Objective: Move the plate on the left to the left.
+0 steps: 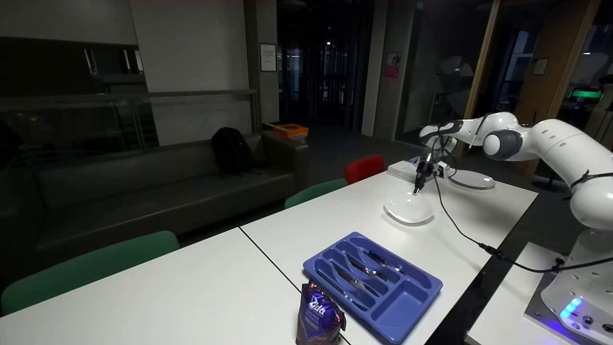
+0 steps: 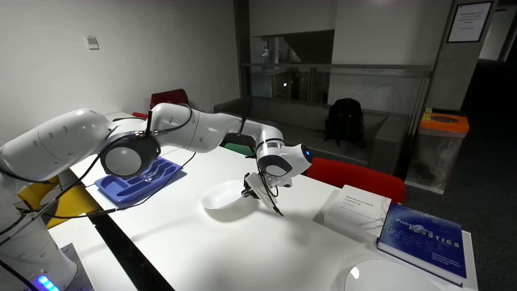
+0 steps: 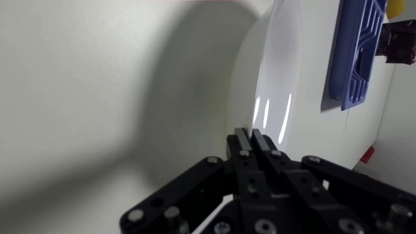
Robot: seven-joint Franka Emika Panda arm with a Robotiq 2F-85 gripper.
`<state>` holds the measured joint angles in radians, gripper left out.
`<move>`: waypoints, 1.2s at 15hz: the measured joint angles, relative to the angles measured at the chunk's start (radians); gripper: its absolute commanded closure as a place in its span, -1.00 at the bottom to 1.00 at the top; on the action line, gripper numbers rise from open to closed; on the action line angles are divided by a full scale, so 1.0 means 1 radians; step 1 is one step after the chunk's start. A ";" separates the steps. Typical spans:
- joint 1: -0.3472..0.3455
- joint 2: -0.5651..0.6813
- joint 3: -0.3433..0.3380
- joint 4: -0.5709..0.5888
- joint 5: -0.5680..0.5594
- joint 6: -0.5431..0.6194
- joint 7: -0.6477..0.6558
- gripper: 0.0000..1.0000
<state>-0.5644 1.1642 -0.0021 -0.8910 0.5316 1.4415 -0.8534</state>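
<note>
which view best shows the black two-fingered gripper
The wrist view: the gripper is close up, clamped on the rim of the bowl-like white plate. Both exterior views show it smaller, at that rim.

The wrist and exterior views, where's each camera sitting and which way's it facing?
In an exterior view: nearest the purple bag, facing along the table to the deeper plate; arm and base on the right.
In an exterior view: nearest the flatter plate, facing across to the sofa; arm and base on the left.
Wrist view: behind the hand, facing down at the deeper plate; only that hand shows.
Both exterior views share the blue tray and sofa.
</note>
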 measured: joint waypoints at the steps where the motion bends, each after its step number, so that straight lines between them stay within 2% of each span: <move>1: 0.002 -0.002 0.002 0.002 0.000 -0.015 0.000 0.97; 18: 0.068 0.008 0.005 0.009 -0.020 -0.184 -0.060 0.97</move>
<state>-0.4960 1.1726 0.0026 -0.8815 0.5117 1.2580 -0.9130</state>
